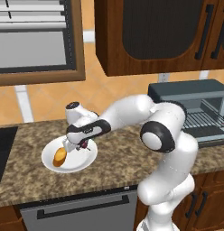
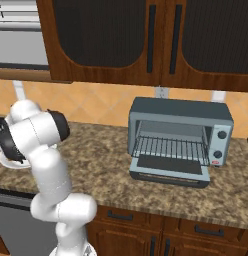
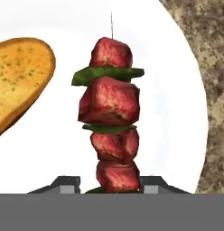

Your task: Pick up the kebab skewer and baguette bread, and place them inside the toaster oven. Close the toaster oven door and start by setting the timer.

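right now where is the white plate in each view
Left base view: the white plate sits lower left on the counter, under the gripper, with the baguette bread on it.
Right base view: just a sliver of its rim at the far left edge, behind the arm.
Hand view: it is the white surface under the kebab skewer.
Shared landmark: the speckled counter.

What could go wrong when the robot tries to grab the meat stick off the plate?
The gripper has one finger on each side of the kebab skewer near its bottom end, so lifting from there might let the long end tip down. The baguette bread lies close beside it on the white plate, so a sideways wobble might bump it. The toaster oven stands far off along the counter, a long carry.
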Motion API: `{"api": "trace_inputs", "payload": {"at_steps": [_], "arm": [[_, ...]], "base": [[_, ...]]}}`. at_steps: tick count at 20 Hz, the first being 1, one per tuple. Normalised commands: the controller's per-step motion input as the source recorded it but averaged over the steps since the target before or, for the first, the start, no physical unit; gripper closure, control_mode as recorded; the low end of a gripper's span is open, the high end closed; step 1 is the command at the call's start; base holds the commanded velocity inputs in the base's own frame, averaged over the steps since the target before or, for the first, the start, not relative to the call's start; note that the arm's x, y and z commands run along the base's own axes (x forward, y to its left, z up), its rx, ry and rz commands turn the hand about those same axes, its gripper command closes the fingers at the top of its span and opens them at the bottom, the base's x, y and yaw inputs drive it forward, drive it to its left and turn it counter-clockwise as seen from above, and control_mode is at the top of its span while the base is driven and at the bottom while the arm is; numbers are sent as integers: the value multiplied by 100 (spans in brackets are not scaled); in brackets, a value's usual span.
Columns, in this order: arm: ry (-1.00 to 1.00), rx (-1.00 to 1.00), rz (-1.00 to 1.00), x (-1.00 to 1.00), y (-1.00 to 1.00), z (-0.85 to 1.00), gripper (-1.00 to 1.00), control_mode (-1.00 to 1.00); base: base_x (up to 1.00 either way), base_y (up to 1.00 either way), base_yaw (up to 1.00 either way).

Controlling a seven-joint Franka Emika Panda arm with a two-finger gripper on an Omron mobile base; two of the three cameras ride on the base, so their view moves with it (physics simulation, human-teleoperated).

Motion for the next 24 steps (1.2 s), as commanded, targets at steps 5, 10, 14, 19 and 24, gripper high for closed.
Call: {"api": "trace_inputs", "payload": {"at_steps": [5, 10, 14, 19, 24], "arm": [[6, 4, 0, -57, -100, 96, 100, -100], [5, 0, -11, -45, -100, 51, 100, -100], [0, 0, -15, -29, -100, 26, 100, -100], [7, -3, -13, -2, -100, 20, 100, -100], [9, 0, -22, 5, -100, 18, 100, -100]], "base": [[0, 0, 0], [0, 0, 0], [0, 0, 0], [0, 0, 0], [0, 0, 0]]}}
